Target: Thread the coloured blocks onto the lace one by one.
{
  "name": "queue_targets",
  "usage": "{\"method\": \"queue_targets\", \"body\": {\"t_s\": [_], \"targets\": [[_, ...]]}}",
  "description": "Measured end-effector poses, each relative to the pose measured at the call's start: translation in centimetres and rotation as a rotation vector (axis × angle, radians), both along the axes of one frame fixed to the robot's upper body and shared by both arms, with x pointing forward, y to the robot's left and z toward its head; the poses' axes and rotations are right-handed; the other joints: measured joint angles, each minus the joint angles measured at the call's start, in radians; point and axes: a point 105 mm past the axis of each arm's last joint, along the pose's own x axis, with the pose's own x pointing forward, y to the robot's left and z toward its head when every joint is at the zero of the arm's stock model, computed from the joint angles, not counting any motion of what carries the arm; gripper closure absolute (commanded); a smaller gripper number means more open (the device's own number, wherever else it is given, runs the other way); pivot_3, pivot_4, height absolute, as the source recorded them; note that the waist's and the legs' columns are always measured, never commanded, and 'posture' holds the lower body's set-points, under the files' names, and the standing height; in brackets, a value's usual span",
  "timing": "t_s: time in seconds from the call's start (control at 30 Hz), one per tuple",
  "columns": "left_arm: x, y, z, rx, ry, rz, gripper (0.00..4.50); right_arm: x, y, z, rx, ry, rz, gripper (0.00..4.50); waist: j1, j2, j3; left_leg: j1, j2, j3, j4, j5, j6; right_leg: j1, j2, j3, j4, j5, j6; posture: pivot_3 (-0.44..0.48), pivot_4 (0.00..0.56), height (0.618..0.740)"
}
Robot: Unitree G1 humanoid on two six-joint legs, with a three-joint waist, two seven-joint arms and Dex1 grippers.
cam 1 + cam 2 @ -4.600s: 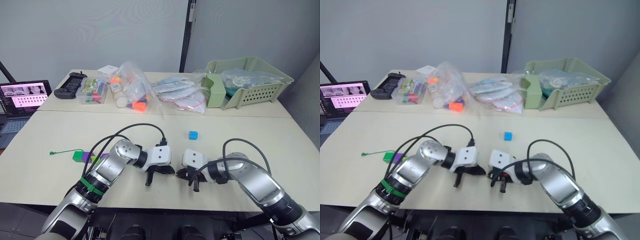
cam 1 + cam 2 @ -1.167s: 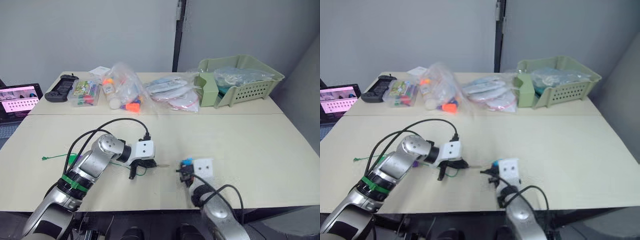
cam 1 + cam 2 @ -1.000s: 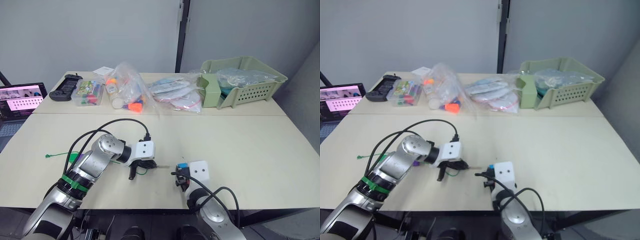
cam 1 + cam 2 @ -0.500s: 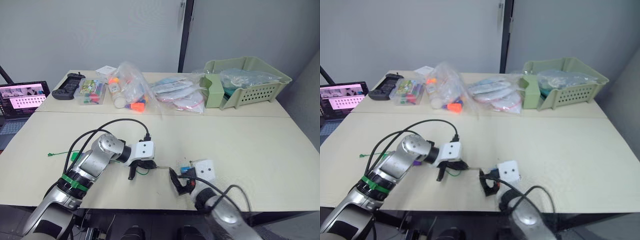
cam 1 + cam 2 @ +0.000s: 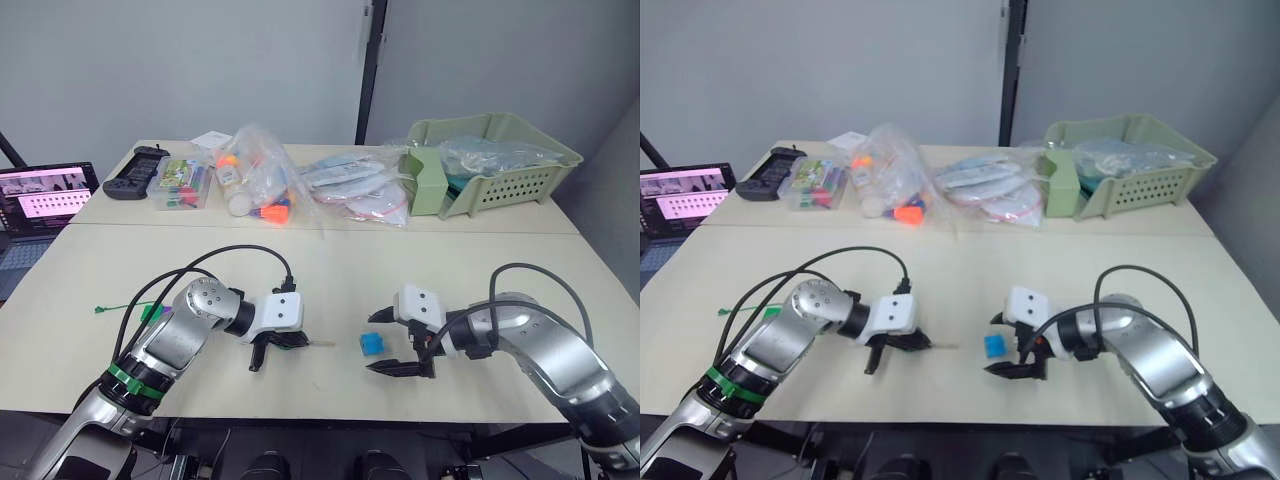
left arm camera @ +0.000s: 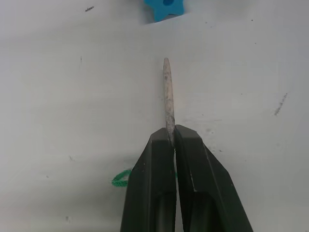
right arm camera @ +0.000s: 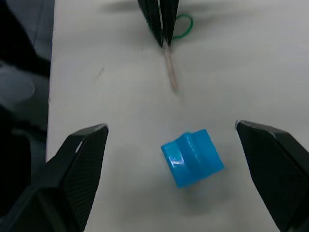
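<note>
A blue block (image 5: pixel 372 344) lies on the table, free, between the wide-open fingers of my right gripper (image 7: pixel 171 126); neither finger (image 7: pixel 79 159) touches it. My left gripper (image 6: pixel 172 131) is shut on the lace's stiff pale tip (image 6: pixel 167 89), which points at the blue block (image 6: pixel 164 8) across a short gap. A loop of green lace (image 6: pixel 119 179) curls beside the left fingers. The cord's far end (image 5: pixel 118 307) trails off to the left, where a green block (image 5: pixel 151 312) and a purple one (image 5: pixel 168 314) peek out behind the left arm's cable.
Along the back stand a laptop (image 5: pixel 45 195), a black controller (image 5: pixel 136 184), a clear box of small parts (image 5: pixel 186 182), clear bags with orange toys (image 5: pixel 258 185), flat packets (image 5: pixel 355 195) and a green basket (image 5: pixel 490 160).
My right gripper has opened around the blue block, which still rests on the table. The right arm has swung out to the right. The left gripper still holds the tip.
</note>
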Motion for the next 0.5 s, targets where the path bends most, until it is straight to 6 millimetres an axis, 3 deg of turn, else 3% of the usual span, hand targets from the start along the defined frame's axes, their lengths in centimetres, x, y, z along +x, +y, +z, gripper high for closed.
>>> {"method": "queue_targets", "body": {"t_s": [0.13,0.3,0.5], "targets": [[-0.6,-0.5,0.5,-0.005,-0.005,-0.011,4.5,1.1,-0.2,-2.1,-0.063,-0.008,0.084,0.06,0.005,0.0,0.0,-0.001,-0.001,0.0,0.0,0.0,0.0,-0.001,-0.002,0.0,0.0,0.0,0.0,0.0,0.15,0.74],[-1.4,-0.6,0.5,-0.004,0.013,-0.012,4.5,1.6,0.0,-2.9,-0.049,-0.028,0.114,0.06,0.003,0.0,0.0,0.0,-0.001,-0.001,0.001,0.0,0.0,-0.001,-0.002,0.0,0.004,0.0,0.0,0.0,0.15,0.74],[-1.5,-0.4,0.4,0.003,0.029,0.001,4.5,2.0,0.3,-3.1,-0.033,-0.045,0.116,1.94,0.003,0.0,0.0,0.001,-0.001,-0.001,0.001,0.0,0.0,-0.001,-0.001,0.0,0.005,0.0,0.0,0.0,0.15,0.74]]}}
